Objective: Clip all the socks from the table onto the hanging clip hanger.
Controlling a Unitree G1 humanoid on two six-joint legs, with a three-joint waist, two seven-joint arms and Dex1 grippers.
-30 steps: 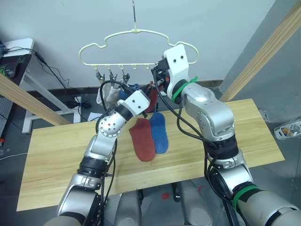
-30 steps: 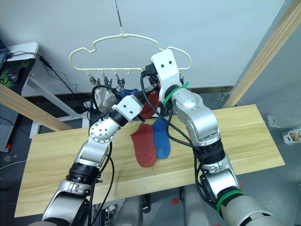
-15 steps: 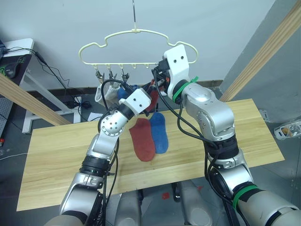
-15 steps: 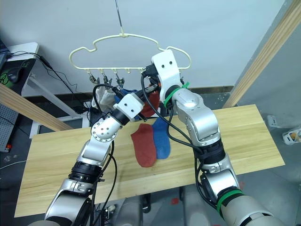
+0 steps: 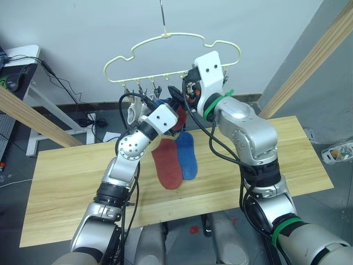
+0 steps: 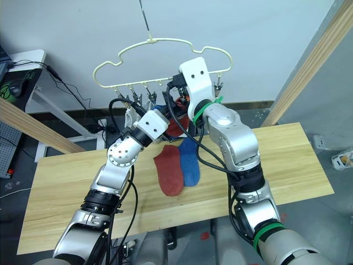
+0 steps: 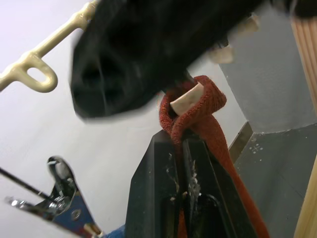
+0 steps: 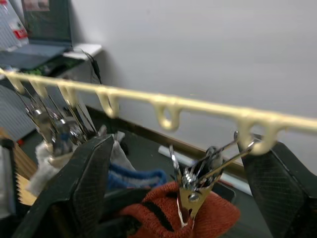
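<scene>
The pale-yellow clip hanger (image 5: pixel 165 37) hangs tilted above the table (image 5: pixel 71 182). A light grey sock (image 5: pixel 132 112) and a blue sock (image 5: pixel 160 103) hang from its left clips. My left gripper (image 7: pixel 181 144) is shut on the cuff of a rust-red sock (image 7: pixel 208 114), holding it up under the bar. A silver clip (image 8: pixel 190 191) points down onto that cuff. My right gripper (image 8: pixel 183 163) stands open, its fingers (image 8: pixel 89 178) wide on either side of the clip. A second rust-red sock (image 5: pixel 167 164) and a blue sock (image 5: pixel 187 155) lie side by side on the table.
Slanted wooden poles cross at the left (image 5: pixel 33 118) and the right (image 5: pixel 314 61). A white desk (image 5: pixel 16 66) with cables stands beyond the table's far left corner. Free silver clips (image 6: pixel 218 85) hang at the hanger's right end.
My right gripper has opened wide around the clip. The hanger has swung to the right and tilted up on that side. My left gripper still holds the red sock in place.
</scene>
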